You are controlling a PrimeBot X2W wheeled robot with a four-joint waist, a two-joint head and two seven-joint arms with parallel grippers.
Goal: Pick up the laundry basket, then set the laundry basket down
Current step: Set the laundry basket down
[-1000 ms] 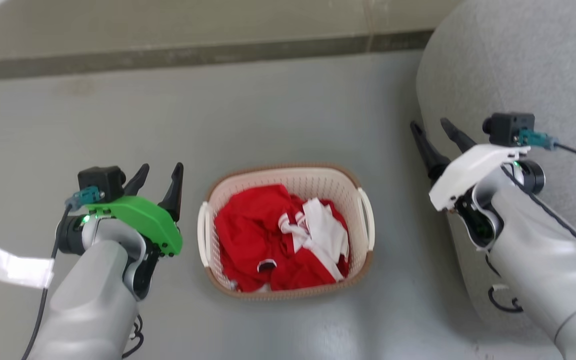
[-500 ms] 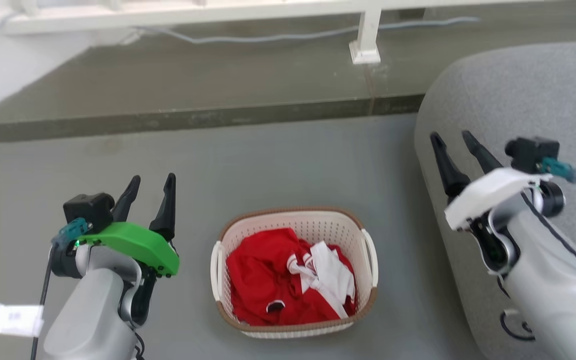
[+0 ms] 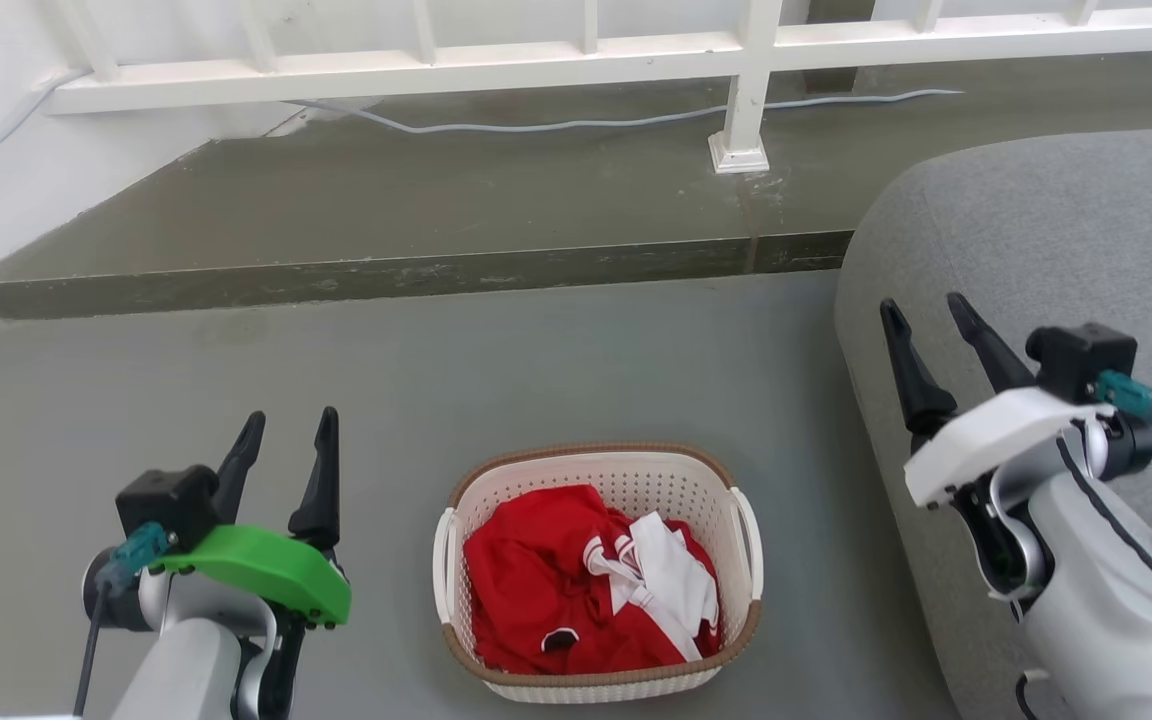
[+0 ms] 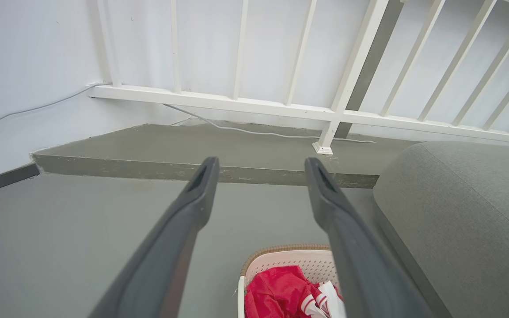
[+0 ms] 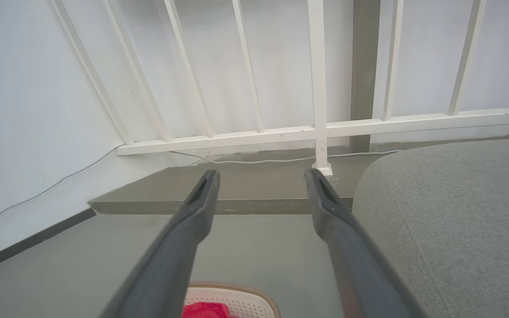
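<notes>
My left end effector [image 3: 290,420] and right end effector [image 3: 921,305] both stand open, holding nothing, either side of the laundry basket [image 3: 591,455] on the floor [image 3: 586,350] between them. I'd lower both, pinch its white handles [image 3: 751,540] together, lift level.
</notes>
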